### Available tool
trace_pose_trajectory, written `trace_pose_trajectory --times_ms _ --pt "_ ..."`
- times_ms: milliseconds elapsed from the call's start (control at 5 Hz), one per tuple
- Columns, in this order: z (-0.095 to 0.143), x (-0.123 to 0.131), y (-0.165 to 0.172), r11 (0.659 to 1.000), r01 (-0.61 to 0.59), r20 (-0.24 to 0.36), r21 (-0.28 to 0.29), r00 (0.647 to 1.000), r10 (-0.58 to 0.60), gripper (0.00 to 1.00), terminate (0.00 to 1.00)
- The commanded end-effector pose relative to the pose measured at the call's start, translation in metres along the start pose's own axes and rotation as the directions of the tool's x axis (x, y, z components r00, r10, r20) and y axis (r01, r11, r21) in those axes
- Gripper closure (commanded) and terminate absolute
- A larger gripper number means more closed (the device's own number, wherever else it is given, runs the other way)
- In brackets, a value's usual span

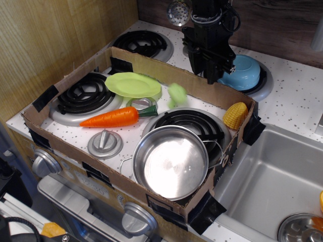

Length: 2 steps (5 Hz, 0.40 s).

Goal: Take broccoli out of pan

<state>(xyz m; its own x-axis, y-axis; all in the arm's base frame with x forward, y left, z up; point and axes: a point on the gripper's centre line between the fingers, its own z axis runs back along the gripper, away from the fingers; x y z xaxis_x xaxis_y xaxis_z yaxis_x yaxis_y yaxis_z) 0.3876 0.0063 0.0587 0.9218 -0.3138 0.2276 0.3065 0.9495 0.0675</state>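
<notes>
The broccoli [177, 94] is a small light-green lump, motion-blurred, free of my gripper, by the right edge of the plate and just behind the front right burner. My black gripper [211, 74] hangs above the cardboard box's back wall, up and to the right of the broccoli, with its jaws apart and nothing in them. The shiny steel pan [170, 161] sits at the box's front right with nothing inside it.
A lime-green plate [132, 84], an orange carrot [116, 117] and a yellow corn [235, 116] lie inside the cardboard box [166, 68]. A light-blue bowl [245, 70] sits behind the box. A metal sink [267, 181] is at the right.
</notes>
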Motion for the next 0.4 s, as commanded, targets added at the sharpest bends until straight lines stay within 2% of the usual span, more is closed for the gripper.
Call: trace_pose_trajectory --times_ms 0,200 --pt "0.027 0.012 -0.004 0.998 0.007 0.031 0.063 0.999 -0.009 0.0 0.0" --pt "0.038 0.012 -0.008 0.996 0.013 0.007 0.089 1.0 -0.013 0.0 1.0"
